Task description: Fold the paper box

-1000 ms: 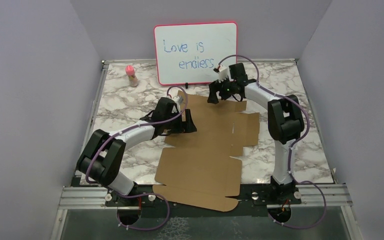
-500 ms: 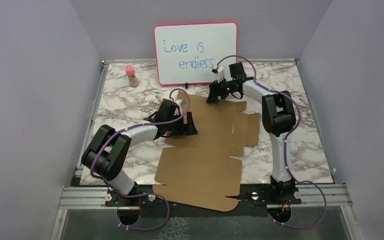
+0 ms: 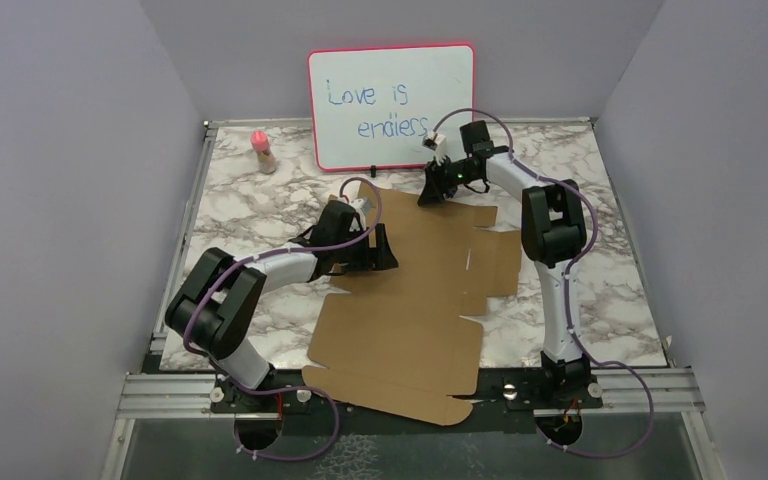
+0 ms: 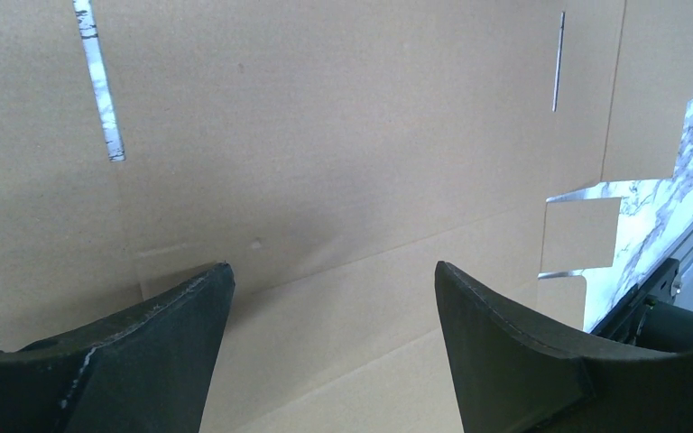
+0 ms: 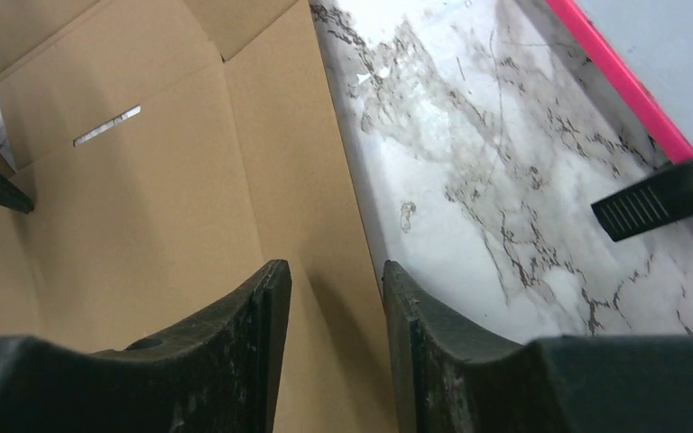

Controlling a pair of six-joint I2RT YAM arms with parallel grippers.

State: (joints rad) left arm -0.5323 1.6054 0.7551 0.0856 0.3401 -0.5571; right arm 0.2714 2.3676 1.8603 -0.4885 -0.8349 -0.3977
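Note:
The paper box [image 3: 410,300] is a flat brown die-cut cardboard sheet with flaps and slots, lying on the marble table and overhanging its near edge. My left gripper [image 3: 382,250] is open, low over the sheet's left middle; in the left wrist view its jaws [image 4: 331,264] stand wide apart above bare cardboard [image 4: 325,135] with a crease between them. My right gripper [image 3: 430,195] is at the sheet's far edge, open by a narrow gap; in the right wrist view [image 5: 334,263] the far flap's edge [image 5: 289,162] runs between the fingers.
A red-framed whiteboard [image 3: 390,105] stands at the back, just behind the right gripper; its frame [image 5: 623,81] and black foot [image 5: 659,194] show in the right wrist view. A small pink-capped bottle [image 3: 263,150] stands at the back left. Purple walls enclose the table.
The left gripper has come down a little over the sheet. The right arm has drawn in, its gripper staying at the far edge. The sheet's near end has shifted slightly left.

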